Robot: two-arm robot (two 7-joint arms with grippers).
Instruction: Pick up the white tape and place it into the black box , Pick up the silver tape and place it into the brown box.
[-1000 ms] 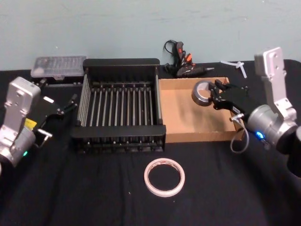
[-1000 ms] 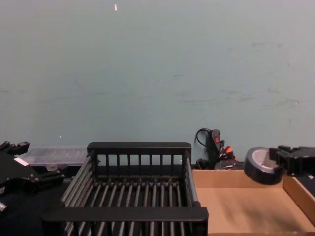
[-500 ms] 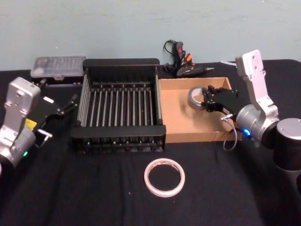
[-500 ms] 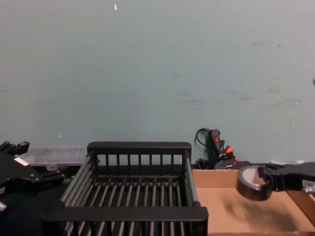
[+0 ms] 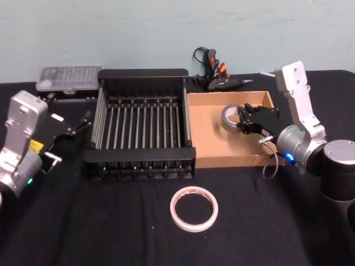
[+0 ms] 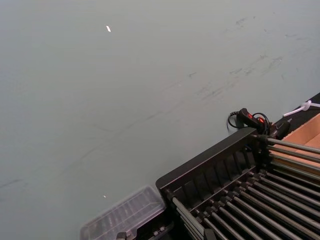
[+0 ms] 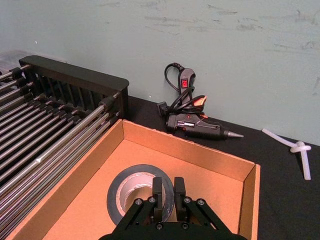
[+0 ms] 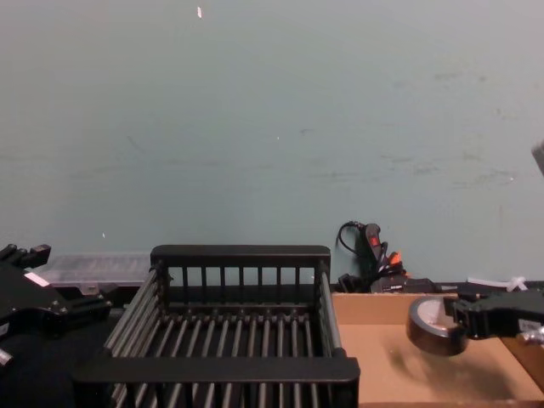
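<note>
Now, in the head view, we see the right tool lower than it was a second ago, carrying the silver tape down inside the walls of the brown box, where earlier it hung higher and nearer the box's right wall. The white tape lies untouched on the black tabletop in front of the black box, and the left tool sits parked beside that crate's left wall, just as before; its fingers stand wide open. In the left wrist view, the crate's bars and the wall behind show nothing of that arm at work. In the right wrist view, the fingers pinch the near rim of the roll, clenched on it, with the roll low over the cardboard floor; we cannot tell whether it touches. In the chest view, the roll hangs slightly tilted, about level with the box's rear wall, lower than half a second ago. We judge the silver tape's placement nearly complete, needing only a release, while the white tape's half of the job is not yet begun.
</note>
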